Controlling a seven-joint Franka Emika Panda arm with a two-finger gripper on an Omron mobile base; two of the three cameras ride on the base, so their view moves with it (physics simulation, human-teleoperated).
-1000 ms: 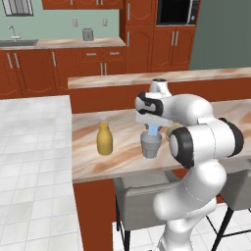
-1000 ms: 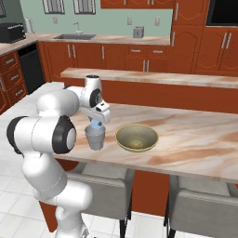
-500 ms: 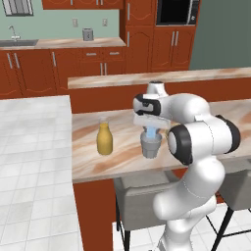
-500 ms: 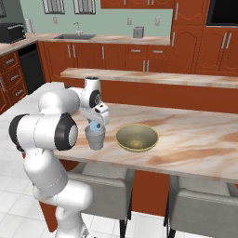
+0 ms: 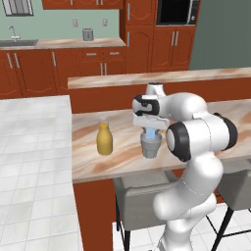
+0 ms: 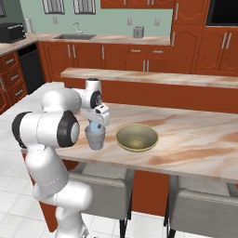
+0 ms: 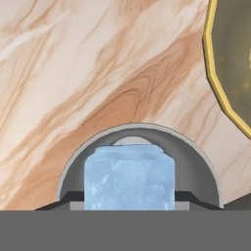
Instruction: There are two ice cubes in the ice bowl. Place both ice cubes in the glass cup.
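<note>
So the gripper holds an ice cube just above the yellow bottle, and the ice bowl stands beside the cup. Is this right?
Not quite. The gripper holds the ice cube above the glass cup, not the yellow bottle, which stands apart along the counter. The hand view shows the cube over the cup's rim. The ice bowl does stand beside the cup.

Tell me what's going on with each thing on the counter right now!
gripper: right above the cup, pointing down, shut on the ice cube
ice cube: held at the cup's mouth, not dropped yet
glass cup: upright on the counter
ice bowl: upright beside the cup, no ice visible inside
yellow bottle: upright, untouched
</note>
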